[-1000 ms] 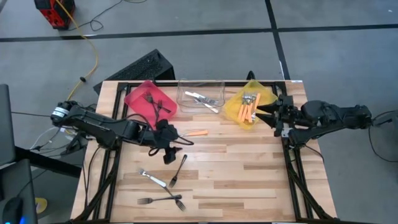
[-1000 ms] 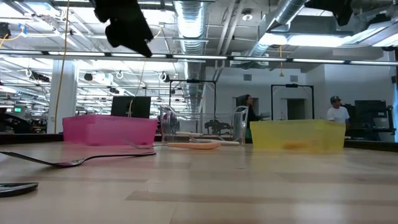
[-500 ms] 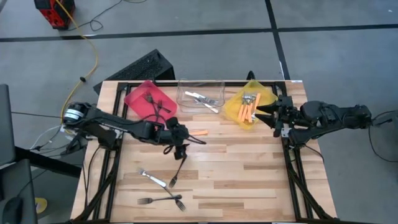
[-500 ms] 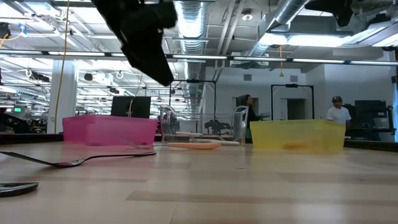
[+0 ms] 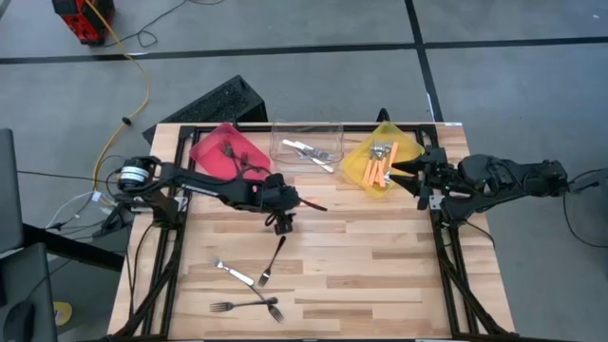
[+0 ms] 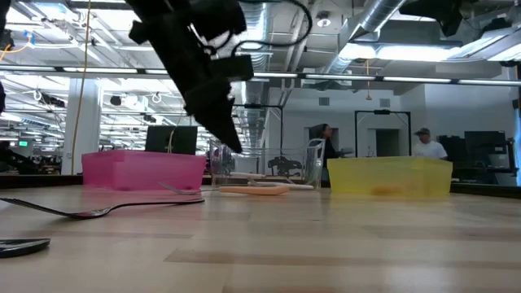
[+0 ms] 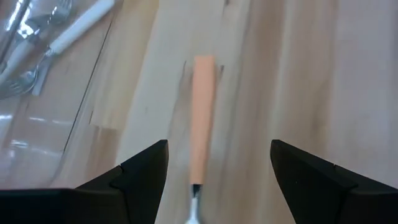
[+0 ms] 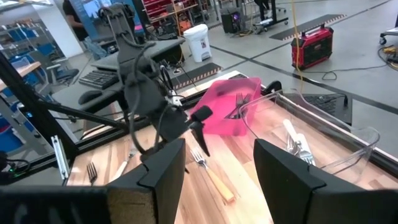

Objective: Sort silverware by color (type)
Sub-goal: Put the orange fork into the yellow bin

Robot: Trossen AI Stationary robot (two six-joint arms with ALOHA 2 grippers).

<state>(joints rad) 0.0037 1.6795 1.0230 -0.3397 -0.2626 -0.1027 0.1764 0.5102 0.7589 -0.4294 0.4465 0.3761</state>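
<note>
While the left gripper hangs over the orange fork with jaws wide and empty, that fork lies flat on the bench, just in front of the clear bin. It looks light, stiff and thin, best pinched across the handle. Four more forks lie loose nearer the front: two dark, two silver, I think. Off at the yellow bin, the right gripper waits, jaws parted, holding nothing.
</note>
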